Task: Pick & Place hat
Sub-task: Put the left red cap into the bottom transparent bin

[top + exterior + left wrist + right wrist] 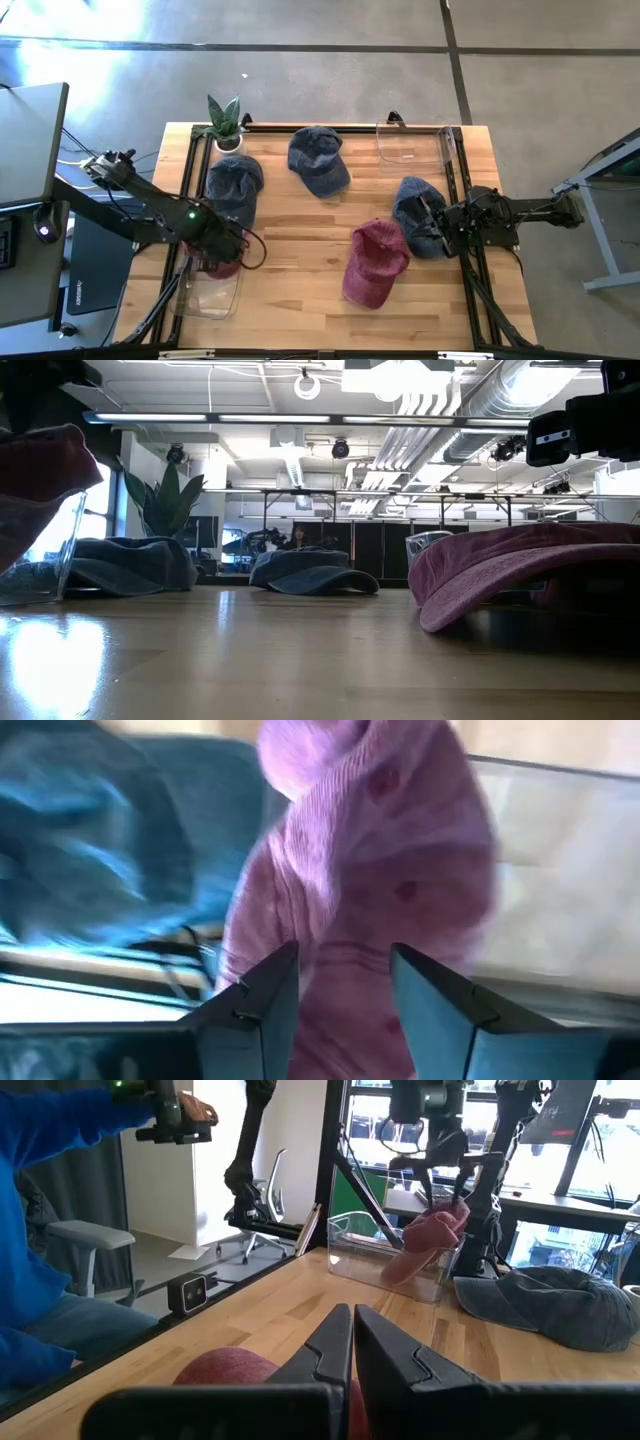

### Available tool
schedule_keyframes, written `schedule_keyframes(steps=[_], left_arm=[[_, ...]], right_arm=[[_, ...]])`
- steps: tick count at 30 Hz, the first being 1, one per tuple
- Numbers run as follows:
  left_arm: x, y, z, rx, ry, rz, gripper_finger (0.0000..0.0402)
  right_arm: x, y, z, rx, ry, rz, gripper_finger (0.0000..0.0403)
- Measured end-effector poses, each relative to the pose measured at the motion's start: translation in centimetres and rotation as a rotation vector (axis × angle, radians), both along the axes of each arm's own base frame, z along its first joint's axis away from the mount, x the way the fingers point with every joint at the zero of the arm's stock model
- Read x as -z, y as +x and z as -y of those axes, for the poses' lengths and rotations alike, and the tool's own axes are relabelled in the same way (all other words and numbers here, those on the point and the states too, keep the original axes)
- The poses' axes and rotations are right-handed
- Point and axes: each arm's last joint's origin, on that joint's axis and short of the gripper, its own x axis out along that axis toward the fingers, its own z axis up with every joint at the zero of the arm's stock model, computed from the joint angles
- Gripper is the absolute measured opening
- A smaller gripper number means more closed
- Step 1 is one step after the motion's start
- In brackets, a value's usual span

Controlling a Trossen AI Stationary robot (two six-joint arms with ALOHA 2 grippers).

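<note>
A maroon hat (222,262) hangs partly inside a clear bin (208,292) at the table's near left, leaning on the bin's wall (400,1270). My left gripper (345,990) stands right above this hat (432,1232), pointing down, fingers apart. A second maroon hat (375,262) lies on the table near the middle. Blue hats lie at the far left (235,185), far middle (320,160) and right (415,212). My right gripper (352,1330) is shut and level at the table's right side, over the right blue hat. My left gripper has its fingers (265,1005) apart on either side of the maroon hat's top (350,920), coming from above. Whether they touch the cloth, I cannot tell. The hat sags down into the clear bin below them.
A second clear bin (412,143) stands at the far right and a potted plant (225,120) at the far left corner. A black frame (190,200) runs along the table's edges. A person's blue sleeve (40,1200) shows beyond the table.
</note>
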Motion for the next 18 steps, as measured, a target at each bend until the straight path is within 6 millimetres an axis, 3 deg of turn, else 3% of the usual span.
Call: schedule_keyframes(steps=[8, 18], left_arm=[[2.0, 1.4, 0.4, 0.129, 0.176, -0.047, 0.0124], [2.1, 1.4, 0.4, 0.098, 0.168, -0.046, 0.0110]], right_arm=[[0.0, 0.0, 0.0, 0.000, 0.000, 0.000, 0.0012], [0.0, 0.0, 0.0, 0.000, 0.000, 0.000, 0.0012]])
